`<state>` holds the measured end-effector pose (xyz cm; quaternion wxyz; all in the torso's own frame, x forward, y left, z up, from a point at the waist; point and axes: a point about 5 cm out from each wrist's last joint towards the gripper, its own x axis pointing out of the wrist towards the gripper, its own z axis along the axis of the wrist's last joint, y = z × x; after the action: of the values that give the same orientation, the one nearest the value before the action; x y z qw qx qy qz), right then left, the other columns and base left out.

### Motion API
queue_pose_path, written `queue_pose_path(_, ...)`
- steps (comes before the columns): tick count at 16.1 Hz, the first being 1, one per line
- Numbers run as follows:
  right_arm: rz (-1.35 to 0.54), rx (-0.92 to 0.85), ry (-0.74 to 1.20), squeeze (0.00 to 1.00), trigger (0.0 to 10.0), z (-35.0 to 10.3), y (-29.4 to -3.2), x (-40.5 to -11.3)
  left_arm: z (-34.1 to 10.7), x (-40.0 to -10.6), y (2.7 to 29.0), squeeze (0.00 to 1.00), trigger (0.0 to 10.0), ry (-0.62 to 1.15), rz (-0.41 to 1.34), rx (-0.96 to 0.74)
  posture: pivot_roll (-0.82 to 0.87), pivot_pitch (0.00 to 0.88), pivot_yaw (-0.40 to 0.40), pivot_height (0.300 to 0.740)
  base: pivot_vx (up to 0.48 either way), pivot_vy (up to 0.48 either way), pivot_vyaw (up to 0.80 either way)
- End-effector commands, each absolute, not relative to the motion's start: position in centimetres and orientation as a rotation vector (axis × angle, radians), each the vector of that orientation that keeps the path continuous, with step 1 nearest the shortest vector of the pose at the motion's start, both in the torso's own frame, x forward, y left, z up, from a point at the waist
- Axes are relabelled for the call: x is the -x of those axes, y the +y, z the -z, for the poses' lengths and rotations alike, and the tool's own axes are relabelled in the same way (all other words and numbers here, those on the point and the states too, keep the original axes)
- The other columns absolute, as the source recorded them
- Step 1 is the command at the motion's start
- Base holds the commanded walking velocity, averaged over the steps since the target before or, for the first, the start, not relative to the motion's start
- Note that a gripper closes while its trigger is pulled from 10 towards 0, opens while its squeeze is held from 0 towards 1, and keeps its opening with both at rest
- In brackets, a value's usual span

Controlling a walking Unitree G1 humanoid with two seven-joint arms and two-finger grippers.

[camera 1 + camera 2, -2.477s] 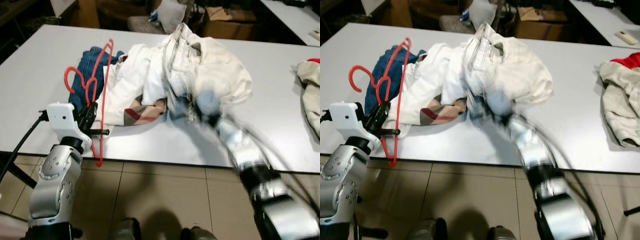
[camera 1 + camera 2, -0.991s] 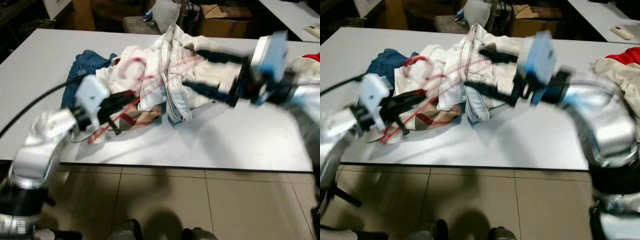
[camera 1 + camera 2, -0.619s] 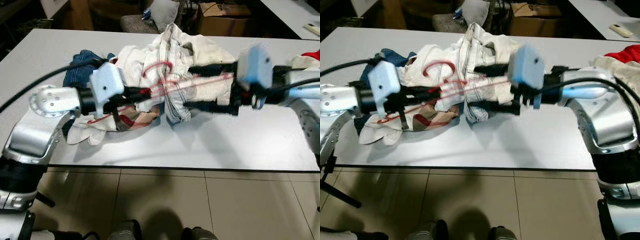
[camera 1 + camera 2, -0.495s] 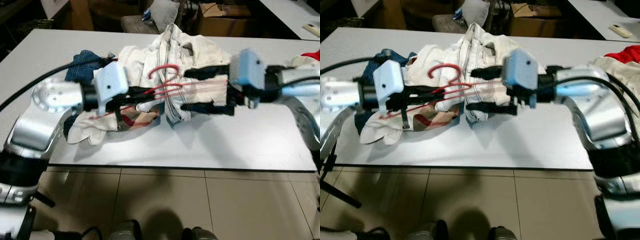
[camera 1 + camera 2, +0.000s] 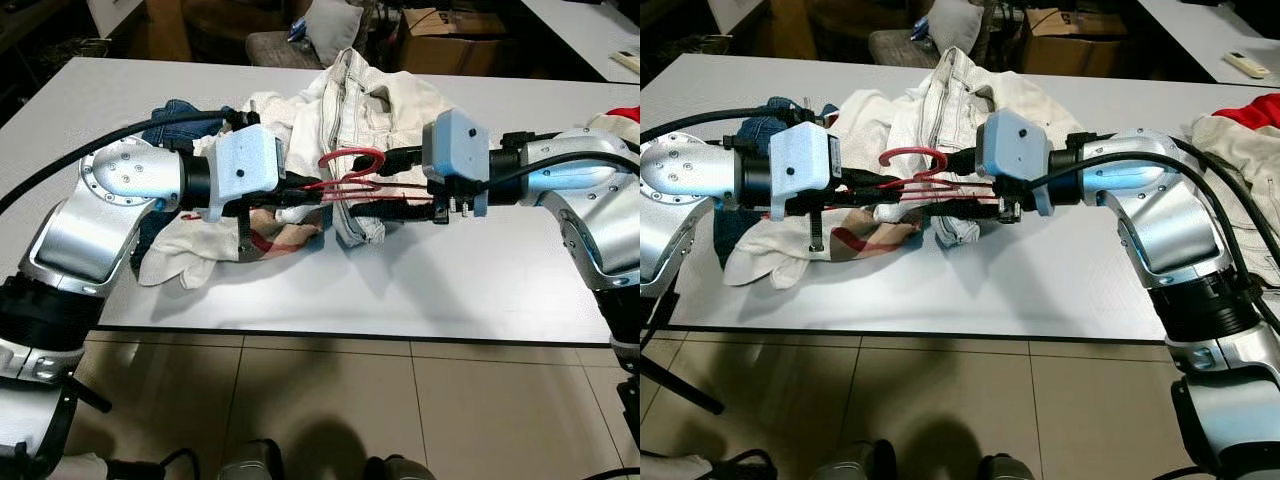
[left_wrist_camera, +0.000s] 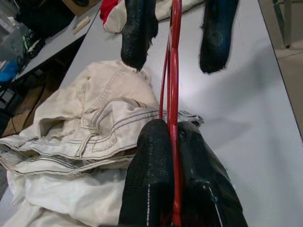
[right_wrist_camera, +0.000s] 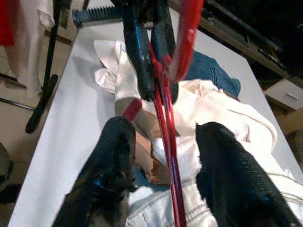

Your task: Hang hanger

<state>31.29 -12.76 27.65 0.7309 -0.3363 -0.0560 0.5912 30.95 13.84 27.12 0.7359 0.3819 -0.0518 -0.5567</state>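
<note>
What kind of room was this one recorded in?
Probably a workroom or lab rather than a lived-in home: long white tables on a tiled floor, a heap of clothes for sorting, and cardboard boxes stacked behind.

The blue jeans [image 5: 178, 108] lie mostly hidden behind the left arm [image 5: 130, 190] and under the white clothing pile [image 5: 340, 110]. The red garment [image 5: 1258, 105], well right of the pile, is cut off by the frame edge. The red hanger [image 5: 350, 175] has its lower bar partly covered by the left gripper.
</note>
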Motion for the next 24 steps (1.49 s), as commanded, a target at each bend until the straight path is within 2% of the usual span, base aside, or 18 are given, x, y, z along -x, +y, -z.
queue_pose_path(1,-1.297,0.755,-0.108,0.00,0.0,-27.6,-12.6,-31.4,-27.6,-30.9,13.7,0.00,10.0,-0.119,1.237,-0.882,-0.08,0.075,0.018,0.740,0.000,0.000,0.00)
queue_pose_path(12,-1.274,0.769,-0.069,0.00,0.0,-26.7,-12.5,-31.9,-28.1,-31.3,13.1,0.00,10.0,-0.139,1.261,-0.924,-0.08,0.073,0.024,0.740,0.000,0.000,0.00)
queue_pose_path(15,-1.275,0.762,-0.067,0.00,0.0,-26.5,-12.6,-31.8,-28.2,-31.3,13.2,0.00,10.0,-0.137,1.277,-0.887,-0.08,0.073,0.025,0.740,0.000,0.000,0.00)
queue_pose_path(16,-1.278,0.759,-0.067,0.00,0.0,-26.4,-12.7,-31.7,-28.4,-31.2,13.2,0.93,10.0,-0.154,1.286,-0.873,-0.08,0.072,0.027,0.740,0.000,0.000,0.00)
queue_pose_path(17,-1.280,0.755,-0.066,0.00,0.0,-26.3,-12.7,-31.6,-28.4,-31.1,13.3,1.00,10.0,-0.168,1.292,-0.851,-0.08,0.072,0.027,0.740,0.000,0.000,0.00)
queue_pose_path(19,-1.258,0.727,-0.050,0.00,0.0,-25.6,-13.5,-30.8,-28.6,-30.1,14.8,1.00,10.0,-0.197,1.320,-0.740,-0.08,0.067,0.037,0.740,0.000,0.000,0.00)
queue_pose_path(21,-1.245,0.719,-0.030,0.00,0.0,-25.1,-13.9,-30.5,-29.1,-29.4,15.2,1.00,10.0,-0.242,1.341,-0.656,-0.09,0.065,0.040,0.740,0.000,0.000,0.00)
queue_pose_path(23,-1.199,0.677,0.002,0.00,0.0,-24.0,-14.9,-29.6,-30.0,-28.5,15.9,1.00,10.0,-0.349,1.306,-0.431,-0.09,0.066,0.044,0.740,0.000,0.000,0.00)
queue_pose_path(24,-1.145,0.633,0.006,0.00,0.0,-23.7,-15.4,-29.3,-29.8,-28.6,16.8,1.00,10.0,-0.380,1.215,-0.350,-0.09,0.067,0.043,0.740,0.000,0.000,0.00)
